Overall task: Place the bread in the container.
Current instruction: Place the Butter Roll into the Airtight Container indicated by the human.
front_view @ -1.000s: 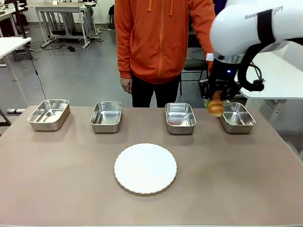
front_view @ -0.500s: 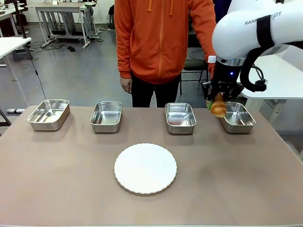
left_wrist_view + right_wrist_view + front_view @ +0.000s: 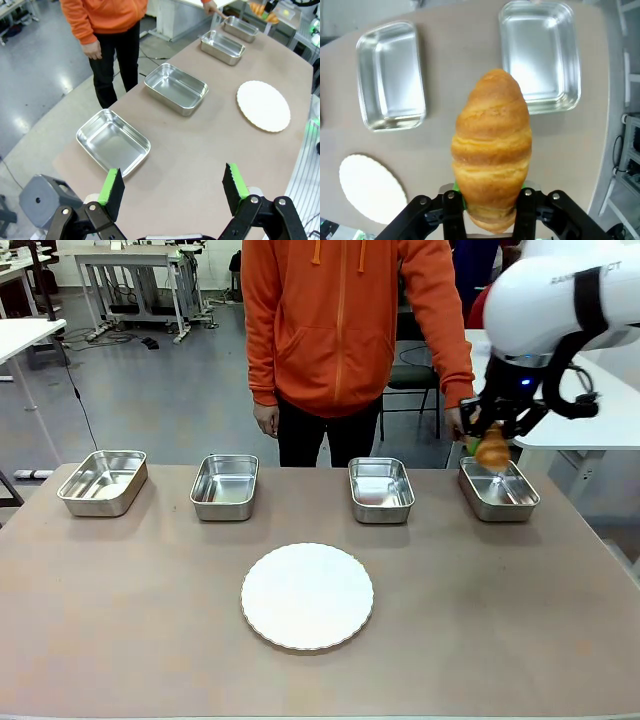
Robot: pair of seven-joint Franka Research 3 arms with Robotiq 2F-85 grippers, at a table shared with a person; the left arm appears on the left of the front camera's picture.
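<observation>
- Table (image 3: 150, 640): brown top, a person (image 3: 345, 330) in an orange hoodie standing at its 12 o'clock edge.
- Right arm (image 3: 560, 300): comes in from 3 o'clock, wrist pointing down over the far right corner of the table.
- White plate (image 3: 307, 596): round, centre of table, bare.
- Four steel trays in a row along the far side; the container (image 3: 499, 490) is the one at the 3 o'clock end, nothing lying in it.
- Right gripper (image 3: 492, 440): fingers pinched on the bread, hanging over the container's far rim, clear of the tray floor.
- The bread (image 3: 491, 145): in the right wrist view it stands lengthwise out of the jaws, clamped near one tip, with most of the body free past the fingers.
- Left gripper (image 3: 172, 187): pads spread wide, holding nothing, above the table's 9 o'clock end near the leftmost tray (image 3: 113, 143).
- Handling, judged: light, soft, flaky crust; it crushes under a hard squeeze and is not slippery.
- A grip across the thicker middle would hold steadier than this end grip; long overhang could let it pivot or tear at the tip.
- Release low into the tray, so it doesn't bounce off the rim.
</observation>
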